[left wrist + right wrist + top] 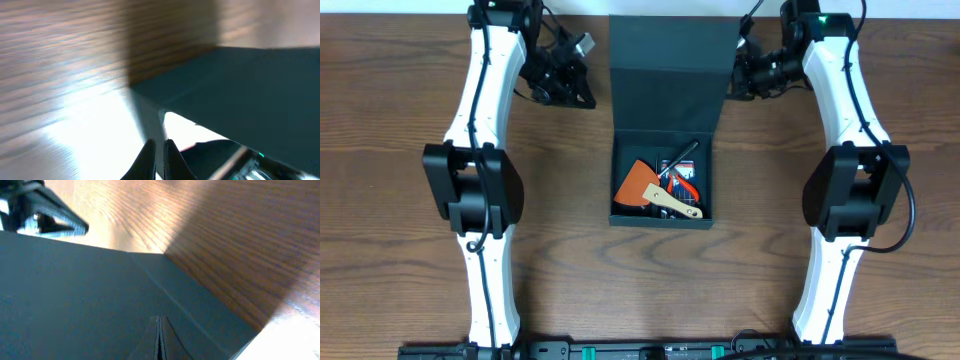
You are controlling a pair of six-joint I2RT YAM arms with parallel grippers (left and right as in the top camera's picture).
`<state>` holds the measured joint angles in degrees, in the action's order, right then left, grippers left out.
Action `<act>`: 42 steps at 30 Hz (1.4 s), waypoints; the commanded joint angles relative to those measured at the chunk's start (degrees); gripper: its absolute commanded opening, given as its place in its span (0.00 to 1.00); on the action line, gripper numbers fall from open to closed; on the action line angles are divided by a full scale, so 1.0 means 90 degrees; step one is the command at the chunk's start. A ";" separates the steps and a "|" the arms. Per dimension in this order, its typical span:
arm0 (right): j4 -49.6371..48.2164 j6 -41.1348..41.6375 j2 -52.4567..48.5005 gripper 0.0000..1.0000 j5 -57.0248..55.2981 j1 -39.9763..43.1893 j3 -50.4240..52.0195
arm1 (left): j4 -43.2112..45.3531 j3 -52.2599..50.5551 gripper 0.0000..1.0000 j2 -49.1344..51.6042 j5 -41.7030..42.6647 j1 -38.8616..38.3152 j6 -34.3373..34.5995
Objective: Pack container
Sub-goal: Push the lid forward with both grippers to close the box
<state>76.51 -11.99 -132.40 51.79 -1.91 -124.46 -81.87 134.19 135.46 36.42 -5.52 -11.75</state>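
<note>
One container point(665, 100) lies on the counter point(400, 250), flap lid open, with a scraper point(638, 185) and pliers point(682, 186) inside. Flanking its lid, the left tool point(578, 96) and right tool point(744, 78) are pinched shut, empty. An uneven push could skew the flap or skid the container.

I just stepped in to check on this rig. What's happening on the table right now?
A two-armed robot is packing a dark box. The box sits open mid-table with its lid folded back. An orange scraper, red-handled pliers and a few more tools lie inside. The left hand and right hand, both shut and empty, sit on either side of the lid.
</note>
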 commanded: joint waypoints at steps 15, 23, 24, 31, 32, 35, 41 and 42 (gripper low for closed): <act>0.1722 -0.1358 -0.0063 0.01 -0.0444 -0.0500 -0.0138 | -0.0083 0.0136 0.06 -0.0255 -0.2582 -0.0002 0.2249; 0.1503 -0.1144 -0.0063 0.01 -0.0449 -0.0328 -0.0138 | -0.0109 0.0136 0.06 -0.0255 -0.1690 -0.0041 0.1991; 0.1481 -0.1141 -0.0063 0.03 -0.0481 -0.0308 -0.0138 | -0.0114 0.0136 0.06 -0.0255 -0.1265 -0.0078 0.1749; 0.1270 -0.0189 -0.0063 0.01 -0.2113 -0.0296 -0.0138 | -0.0583 0.0136 0.06 -0.0262 -0.0641 -0.0653 0.1355; 0.1248 -0.0107 -0.0063 0.01 -0.2239 -0.0296 -0.0138 | -0.0636 0.0136 0.05 -0.0262 -0.0673 -0.0777 0.1355; 0.1180 -0.0066 -0.0063 0.01 -0.2310 -0.0282 -0.0138 | -0.0709 0.0136 0.06 -0.0265 -0.0668 -0.1258 0.1353; 0.1105 0.0245 -0.0063 0.01 -0.2618 -0.0209 -0.0138 | -0.0631 0.0136 0.06 -0.0265 -0.0758 -0.2183 0.1501; 0.1107 0.0308 -0.0063 0.01 -0.2737 -0.0194 -0.0138 | -0.0631 0.0136 0.06 -0.0265 -0.0899 -0.2290 0.1642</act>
<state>86.59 -12.34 -132.42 30.63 -4.78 -124.66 -87.29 134.19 134.69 29.61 -23.90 1.56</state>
